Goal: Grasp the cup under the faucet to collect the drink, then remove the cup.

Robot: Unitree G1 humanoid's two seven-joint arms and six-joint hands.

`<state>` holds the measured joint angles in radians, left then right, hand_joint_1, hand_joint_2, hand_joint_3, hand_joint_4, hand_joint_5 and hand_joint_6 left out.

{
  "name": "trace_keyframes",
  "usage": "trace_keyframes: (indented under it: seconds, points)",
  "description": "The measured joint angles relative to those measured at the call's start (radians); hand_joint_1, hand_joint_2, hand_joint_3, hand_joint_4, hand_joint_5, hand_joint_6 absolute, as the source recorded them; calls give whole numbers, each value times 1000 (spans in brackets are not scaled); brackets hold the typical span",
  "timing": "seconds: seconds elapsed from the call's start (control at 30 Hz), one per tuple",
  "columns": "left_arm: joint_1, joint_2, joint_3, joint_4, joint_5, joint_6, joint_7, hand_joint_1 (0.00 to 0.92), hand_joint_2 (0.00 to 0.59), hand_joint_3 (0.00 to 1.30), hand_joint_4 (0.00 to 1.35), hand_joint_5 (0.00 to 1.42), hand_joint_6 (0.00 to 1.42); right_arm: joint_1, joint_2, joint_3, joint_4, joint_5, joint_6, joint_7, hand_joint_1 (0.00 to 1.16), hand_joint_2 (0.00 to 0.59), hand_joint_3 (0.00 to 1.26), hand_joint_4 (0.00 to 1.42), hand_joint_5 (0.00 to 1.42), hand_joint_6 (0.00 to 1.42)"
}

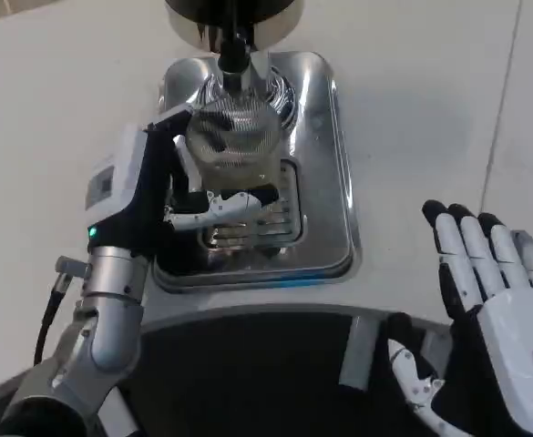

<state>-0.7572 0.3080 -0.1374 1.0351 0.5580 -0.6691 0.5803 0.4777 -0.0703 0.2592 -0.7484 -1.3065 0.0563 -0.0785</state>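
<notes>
Nearest the camera, the right hand (498, 314) is seen low at the right over the white table (66, 100), its fingers spread and nothing held; it is kept well apart from the work, seemingly in waiting. Further in, the left hand (170, 196) is wrapped around the cup (231, 137), which is gripped from its left side with fingers curled across its near face. The cup is held upright on the steel tray (325, 182), above the grate (280, 223), directly beneath the faucet (233, 50), so that the drink can fall into it. Whether liquid is flowing cannot be told, as the glass is blurred by reflections. Collection is judged to be the step in hand; removal is not yet done.
</notes>
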Motion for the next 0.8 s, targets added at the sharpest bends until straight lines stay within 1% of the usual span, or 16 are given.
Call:
trace_keyframes:
  seconds: [0.07,0.13,0.17,0.2,0.27,0.33,0.43,0.47,0.57,0.67,0.73,0.8]
  points:
    - [0,0,0,0,0,10,13,624,0,683,853,1108,1376,-5,3,-1,1,0,3,5,295,553,0,0,0,0]
    - [0,0,-1,0,0,17,20,557,15,592,739,1066,1336,-10,9,-1,7,0,7,6,295,553,0,0,0,0]
    - [0,1,-2,-1,0,21,23,507,29,513,644,1027,1286,-13,13,-1,12,0,9,6,295,553,0,0,0,0]
    - [1,2,-5,-6,1,31,25,448,47,435,539,959,1218,-20,16,-1,17,0,10,7,295,553,0,0,0,0]
    - [3,3,-8,-9,2,37,25,409,56,371,432,877,1115,-24,17,-1,17,0,10,7,296,553,0,0,0,0]
    - [7,5,-11,-21,2,39,26,371,57,321,375,829,1071,-26,17,-1,19,1,10,7,296,553,0,0,0,0]
    - [8,11,-21,-44,2,39,26,349,55,270,303,773,987,-35,19,-1,32,8,15,11,296,553,0,0,0,0]
    - [11,12,-23,-52,2,39,26,344,49,246,268,728,922,-37,20,-1,34,9,17,11,296,553,0,0,0,0]
    - [21,19,-33,-68,1,38,26,318,36,203,189,645,791,-42,21,2,34,12,17,12,296,553,0,0,0,0]
    - [42,27,-36,-91,-2,32,23,272,21,153,109,531,633,-37,18,2,34,25,17,13,296,553,0,0,0,0]
    - [57,34,-36,-111,-4,30,15,260,18,137,102,519,605,-35,18,2,34,35,17,13,296,552,0,0,0,0]
    - [100,55,-21,-170,-25,16,-7,251,19,129,93,506,578,-42,22,2,33,54,17,14,296,550,0,0,0,0]
